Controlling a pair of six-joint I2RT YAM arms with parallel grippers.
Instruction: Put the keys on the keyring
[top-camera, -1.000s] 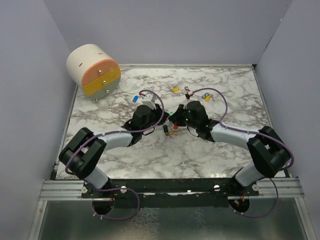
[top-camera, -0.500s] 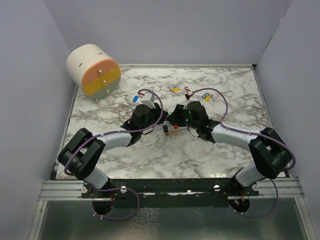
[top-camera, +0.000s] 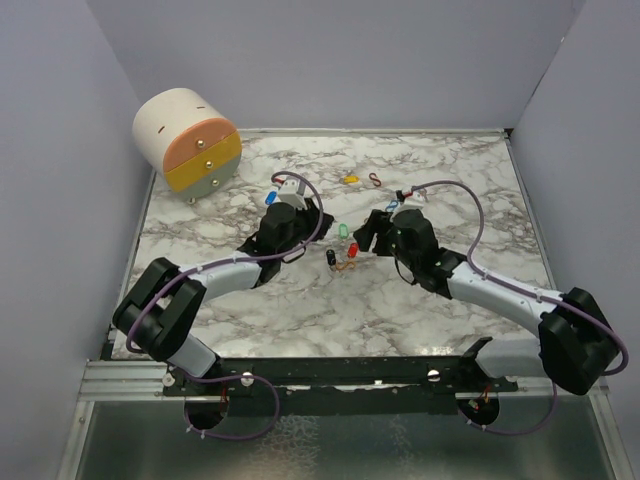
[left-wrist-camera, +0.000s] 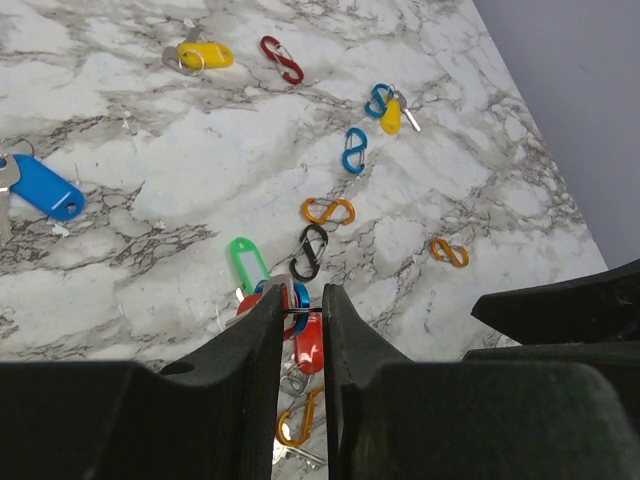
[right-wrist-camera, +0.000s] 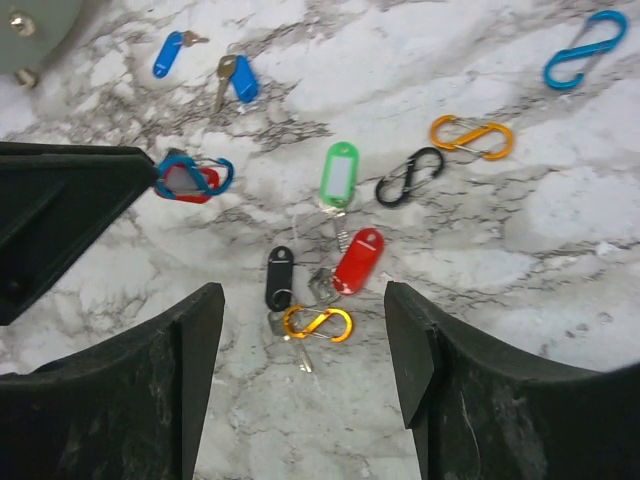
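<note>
Item 1, left claw (left-wrist-camera: 298, 296): I read its jaws as almost together, pinching a blue S-clip (right-wrist-camera: 192, 177) with a clipped red tag (right-wrist-camera: 183, 183) inside; it clears the marble table (top-camera: 300, 310). Item 2, right claw (right-wrist-camera: 302, 292): jaws spread wide, gripping nothing, facing the loose keys (top-camera: 347, 250). Item 3, those keys, table centre, between both claws: green tag (right-wrist-camera: 338, 172); loose red tag (right-wrist-camera: 357, 260) at its 6 o'clock; black tag (right-wrist-camera: 279, 277) at its 7 o'clock; orange clip (right-wrist-camera: 317, 322) just beside those 2. Item 4, black clip (right-wrist-camera: 409, 176): 3 o'clock of the green tag. Item 5, blue tag (right-wrist-camera: 243, 80): 11 o'clock. Item 6, drawer unit (top-camera: 188, 140): table's 10 o'clock corner.
</note>
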